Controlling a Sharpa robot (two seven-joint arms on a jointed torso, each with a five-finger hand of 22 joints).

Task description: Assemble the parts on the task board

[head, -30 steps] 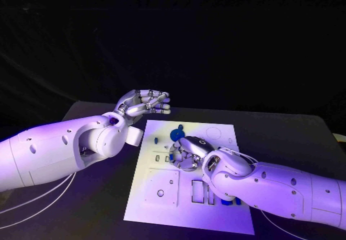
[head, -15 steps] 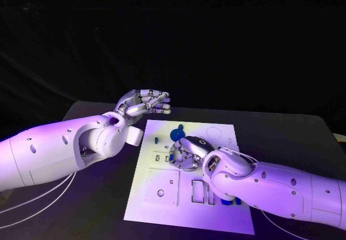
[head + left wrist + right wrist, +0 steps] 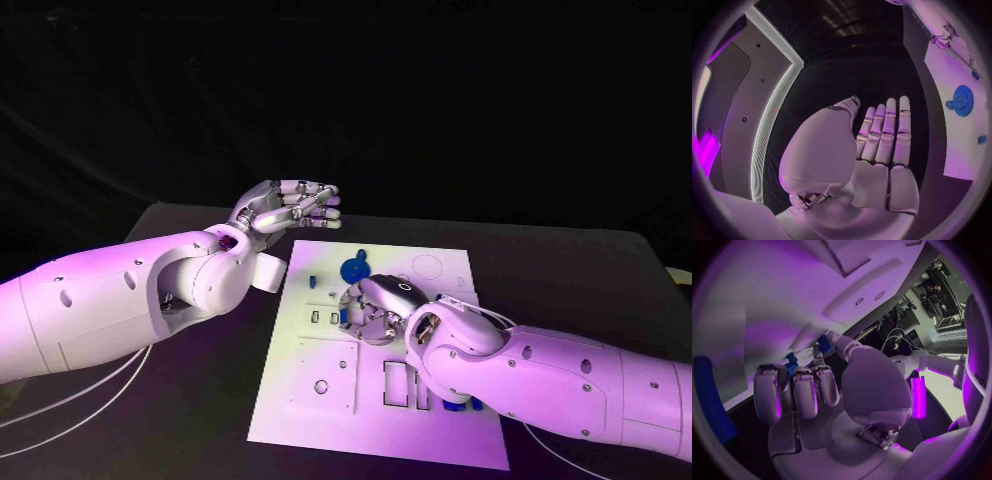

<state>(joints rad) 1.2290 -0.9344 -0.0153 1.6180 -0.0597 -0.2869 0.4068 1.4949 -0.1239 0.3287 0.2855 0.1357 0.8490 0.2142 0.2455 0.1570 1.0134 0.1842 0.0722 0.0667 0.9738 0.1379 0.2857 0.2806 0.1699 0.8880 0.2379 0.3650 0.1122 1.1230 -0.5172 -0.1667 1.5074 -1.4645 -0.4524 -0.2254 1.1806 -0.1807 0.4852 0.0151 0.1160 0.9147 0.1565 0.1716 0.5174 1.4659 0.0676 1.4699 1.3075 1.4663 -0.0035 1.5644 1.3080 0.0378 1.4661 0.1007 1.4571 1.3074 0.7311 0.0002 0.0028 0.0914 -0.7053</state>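
**Right hand holds a small part above the board's middle; left hand waits off the far corner**

Almost nothing has moved over the last second: both arms hold the same places, and only the colour of the light differs. That suggests a pause above the board rather than a carry, so the task looks to be mid-step with most of the assembly still to do.

The right hand (image 3: 378, 308) is bent down over the middle of the task board (image 3: 440, 425), its fingers curled in. In the right wrist view a small blue part (image 3: 791, 363) sits at the fingertips, apparently pinched, well above the board's surface. The left hand (image 3: 289, 208) hovers above the tabletop (image 3: 577, 270) off the board's far left corner, well apart from the right; its fingers lie together and bent, and it holds nothing.

On the board, the blue gear (image 3: 353, 268) lies just beyond the right hand, with a smaller blue piece (image 3: 310, 282) to its left. Another blue part (image 3: 459, 404) shows at the near right, beside the right forearm. Several slots and recesses on the near half stand unfilled.

The tabletop is black and matte, and the room behind it is dark.
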